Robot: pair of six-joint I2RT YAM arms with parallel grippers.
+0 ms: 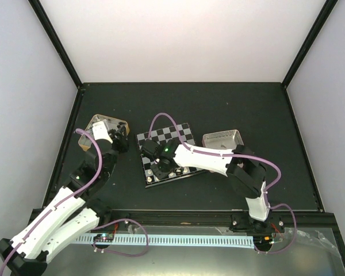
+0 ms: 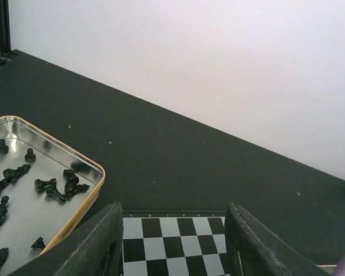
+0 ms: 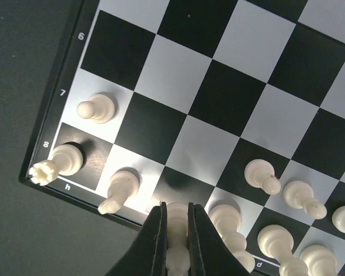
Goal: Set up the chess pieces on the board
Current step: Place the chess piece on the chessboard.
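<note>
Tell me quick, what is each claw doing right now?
Left claw: open, holding nothing.
Right claw: closed on a small cream-white rounded chess piece.

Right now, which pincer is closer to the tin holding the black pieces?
Left. The left pincer hangs just beside the tin, at its board-side edge. The right pincer is farther off, over the board's near edge, shut on a white piece.

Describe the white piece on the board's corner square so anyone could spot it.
On the chessboard, find the corner marked 8 and h. The cream piece on that dark square has a notched, castle-like top, unlike the round-headed pawn beside it.
</note>
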